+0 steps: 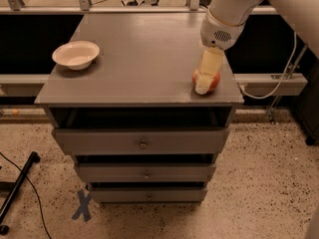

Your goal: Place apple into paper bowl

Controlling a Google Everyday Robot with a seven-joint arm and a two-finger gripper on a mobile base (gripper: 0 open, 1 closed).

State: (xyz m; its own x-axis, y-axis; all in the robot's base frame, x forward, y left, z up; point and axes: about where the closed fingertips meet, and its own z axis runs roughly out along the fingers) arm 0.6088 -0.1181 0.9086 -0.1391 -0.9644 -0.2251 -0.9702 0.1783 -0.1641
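Moderate, warm light falls from above onto the grey cabinet top (144,54), leaving a soft pale sheen across its middle. The paper bowl (76,55), near the cabinet's left edge, casts a short dark shadow on its near side. The gripper (204,83), at the cabinet's front right corner against the apple (215,81), is brightly lit. The recess under the top is dark.
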